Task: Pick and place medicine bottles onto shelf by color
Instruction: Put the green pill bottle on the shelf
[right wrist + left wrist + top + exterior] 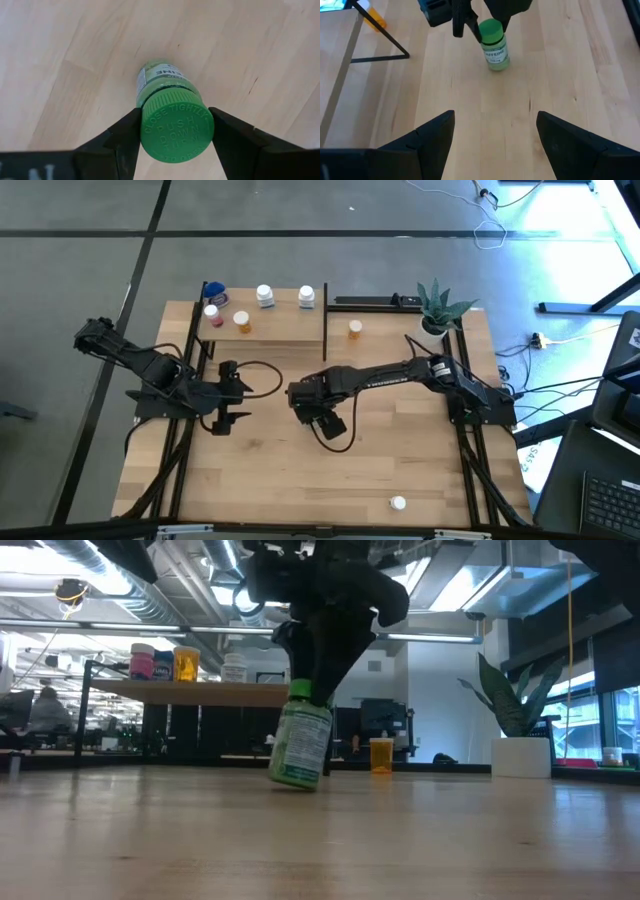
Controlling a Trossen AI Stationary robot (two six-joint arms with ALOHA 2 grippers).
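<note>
The green bottle (pixel 300 745) is clamped by its cap in the right gripper (pixel 176 131) and held tilted at mid-table, apparently for carrying to the shelf (pixel 262 326), while the left gripper (pixel 495 132) is kept wide and empty nearby.

Right arm: reaches from the table's right edge leftward to the middle, elbow bent, wrist turned down. Right gripper (pixel 175 132): fingers (pixel 122 135) clamped on either side of the green cap of the bottle (pixel 300 745), which tilts with its base at the tabletop.

Left arm: reaches from the table's left side toward the middle, forearm held well above the table, gripper angled downward. Left gripper (pixel 226 394): fingers (pixel 437 132) spread wide, nothing between them, pointing right toward the right gripper, a short way left of it.
</note>
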